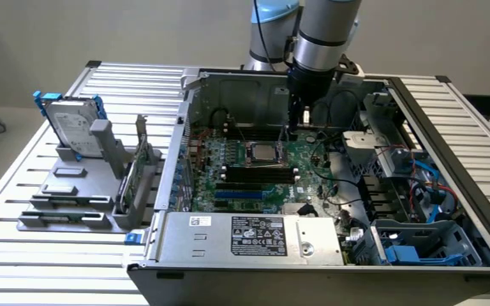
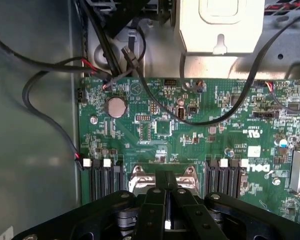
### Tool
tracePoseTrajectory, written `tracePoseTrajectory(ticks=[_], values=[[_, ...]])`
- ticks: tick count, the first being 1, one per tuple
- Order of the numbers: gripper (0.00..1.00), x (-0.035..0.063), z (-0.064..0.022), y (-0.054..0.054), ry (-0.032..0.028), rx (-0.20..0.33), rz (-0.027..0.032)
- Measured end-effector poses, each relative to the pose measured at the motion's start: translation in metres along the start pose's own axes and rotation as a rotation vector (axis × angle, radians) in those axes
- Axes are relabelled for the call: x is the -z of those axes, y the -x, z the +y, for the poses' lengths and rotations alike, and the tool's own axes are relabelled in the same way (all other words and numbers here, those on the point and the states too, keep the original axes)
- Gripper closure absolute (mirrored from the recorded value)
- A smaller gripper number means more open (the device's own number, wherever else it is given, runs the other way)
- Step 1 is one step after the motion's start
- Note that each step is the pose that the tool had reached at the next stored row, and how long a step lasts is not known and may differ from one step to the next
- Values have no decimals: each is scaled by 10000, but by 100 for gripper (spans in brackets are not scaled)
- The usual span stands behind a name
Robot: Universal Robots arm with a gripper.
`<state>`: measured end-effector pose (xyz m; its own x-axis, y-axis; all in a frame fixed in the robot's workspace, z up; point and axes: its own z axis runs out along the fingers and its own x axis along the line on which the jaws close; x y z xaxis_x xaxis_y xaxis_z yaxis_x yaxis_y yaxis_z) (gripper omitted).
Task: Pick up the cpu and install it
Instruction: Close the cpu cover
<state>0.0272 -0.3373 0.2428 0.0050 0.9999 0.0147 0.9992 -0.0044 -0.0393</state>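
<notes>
The arm (image 1: 323, 29) is held pretty much vertical, grey tube link pointed straight down, with a black wrist section (image 1: 309, 80) hung below it. The pincer (image 1: 295, 122) is aimed downward at the tip. In the wrist view its two black fingers (image 2: 152, 210) are seen pressed flat together, so it's closed.

Robotics lab, slatted aluminium workbench (image 1: 49, 255), opened computer case (image 1: 228, 268)

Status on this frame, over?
Gripper shut, nothing seen held, low over board. Cpu looks seated in socket, apart from gripper. Black cable loops nearby, none across socket.
</notes>
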Motion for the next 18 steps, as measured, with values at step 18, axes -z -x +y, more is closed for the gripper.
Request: tracePoseTrajectory(ticks=[18], values=[[89, -13, -294, 8, -272, -4, 0]])
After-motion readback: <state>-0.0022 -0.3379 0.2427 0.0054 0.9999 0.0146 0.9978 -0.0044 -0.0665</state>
